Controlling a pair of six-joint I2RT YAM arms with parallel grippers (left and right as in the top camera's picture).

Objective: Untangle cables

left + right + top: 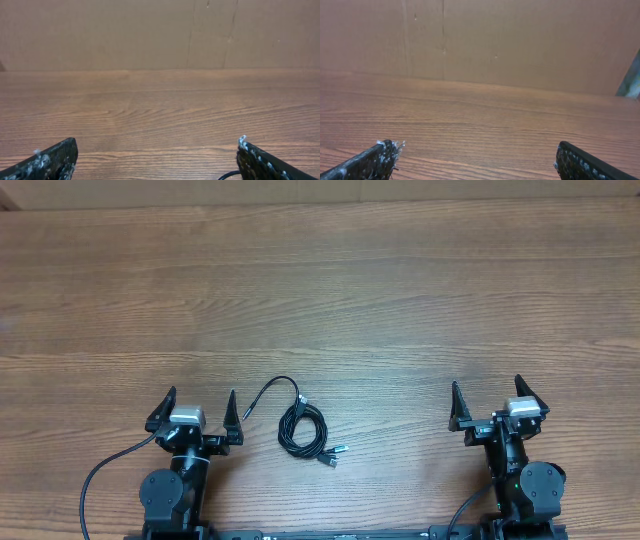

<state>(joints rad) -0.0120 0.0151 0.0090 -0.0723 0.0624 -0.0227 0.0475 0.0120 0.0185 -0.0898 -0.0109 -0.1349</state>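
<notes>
Both the left end effector (200, 396) and right end effector (487, 386) sat released, apparently parked clear of the tangled cables (303, 430) between them.

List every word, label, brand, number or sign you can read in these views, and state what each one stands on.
None: no word, label, brand, number or sign can be read in any view.
The cables, the wooden table, the left gripper and the right gripper show no lettering. The plain wall behind the table shows none either.
</notes>
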